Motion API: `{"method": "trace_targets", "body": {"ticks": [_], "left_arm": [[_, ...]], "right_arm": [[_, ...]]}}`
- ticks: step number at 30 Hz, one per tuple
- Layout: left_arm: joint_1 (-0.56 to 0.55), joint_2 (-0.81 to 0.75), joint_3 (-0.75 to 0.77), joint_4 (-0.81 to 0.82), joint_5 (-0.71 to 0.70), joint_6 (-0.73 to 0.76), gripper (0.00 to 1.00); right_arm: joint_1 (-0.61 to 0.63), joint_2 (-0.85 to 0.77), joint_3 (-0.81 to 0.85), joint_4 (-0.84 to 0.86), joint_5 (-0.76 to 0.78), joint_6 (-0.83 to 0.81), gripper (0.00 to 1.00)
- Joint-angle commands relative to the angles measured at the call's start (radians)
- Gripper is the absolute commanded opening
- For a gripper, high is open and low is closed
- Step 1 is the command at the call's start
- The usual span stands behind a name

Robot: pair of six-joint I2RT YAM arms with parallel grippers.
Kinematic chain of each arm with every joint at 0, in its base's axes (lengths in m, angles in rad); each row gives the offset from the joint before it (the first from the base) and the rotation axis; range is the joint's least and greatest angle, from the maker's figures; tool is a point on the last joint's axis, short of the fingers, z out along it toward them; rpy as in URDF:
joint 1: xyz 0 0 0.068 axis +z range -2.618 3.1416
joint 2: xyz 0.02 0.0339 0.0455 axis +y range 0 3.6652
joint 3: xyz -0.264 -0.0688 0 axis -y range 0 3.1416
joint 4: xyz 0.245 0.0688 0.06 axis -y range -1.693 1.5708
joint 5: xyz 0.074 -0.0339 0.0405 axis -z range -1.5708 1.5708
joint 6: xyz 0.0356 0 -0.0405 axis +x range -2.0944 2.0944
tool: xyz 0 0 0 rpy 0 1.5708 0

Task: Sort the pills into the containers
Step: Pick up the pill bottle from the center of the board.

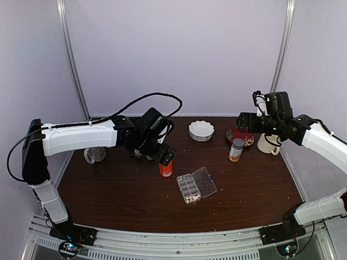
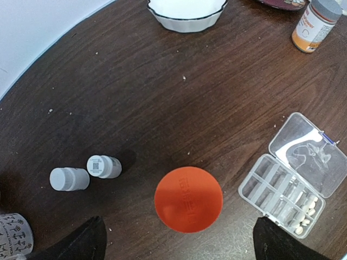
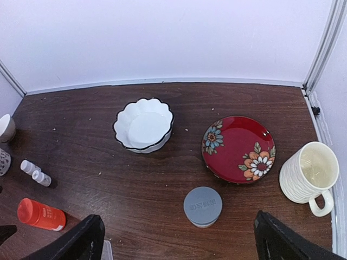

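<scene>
The clear organizer box (image 1: pixel 189 189) lies open in the middle of the table, its lid (image 1: pixel 204 181) folded to the right. Several cream-white pills (image 1: pixel 191 199) fill its near cells; they also show in the left wrist view (image 2: pixel 305 212) inside the box (image 2: pixel 271 187). My left gripper (image 1: pixel 164 157) is open and empty, straight above the orange-capped bottle (image 2: pixel 188 199), its fingertips (image 2: pixel 81 242) wide apart on either side. My right gripper (image 1: pixel 242 122) is open and empty at the far right, high above the grey-capped amber bottle (image 3: pixel 202 206).
A white scalloped bowl (image 1: pixel 201 130), a red flowered plate (image 3: pixel 238 148) and a cream mug (image 3: pixel 307 173) stand at the back right. Two tiny white bottles (image 2: pixel 84 173) stand left of the orange bottle. A patterned cup (image 1: pixel 94 155) stands at the far left.
</scene>
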State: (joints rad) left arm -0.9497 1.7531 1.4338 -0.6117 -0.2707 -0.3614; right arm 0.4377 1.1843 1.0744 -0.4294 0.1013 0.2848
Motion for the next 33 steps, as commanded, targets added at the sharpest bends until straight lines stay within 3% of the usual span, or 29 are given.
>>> {"method": "trace_targets", "body": {"ticks": [1, 8, 23, 33], "left_arm": [[0.030, 0.028, 0.035, -0.017, 0.010, -0.022, 0.97], [0.038, 0.081, 0.080, -0.016, 0.070, -0.015, 0.97], [0.052, 0.154, 0.132, -0.048, 0.113, -0.021, 0.82], [0.053, 0.183, 0.154, -0.082, 0.091, -0.043, 0.84]], "right_arm": [[-0.004, 0.012, 0.027, 0.010, -0.086, 0.002, 1.00], [-0.003, 0.024, 0.034, -0.013, -0.125, -0.010, 1.00], [-0.001, 0.046, 0.031, -0.022, -0.127, -0.014, 1.00], [0.005, 0.070, 0.055, -0.023, -0.155, -0.019, 1.00]]}}
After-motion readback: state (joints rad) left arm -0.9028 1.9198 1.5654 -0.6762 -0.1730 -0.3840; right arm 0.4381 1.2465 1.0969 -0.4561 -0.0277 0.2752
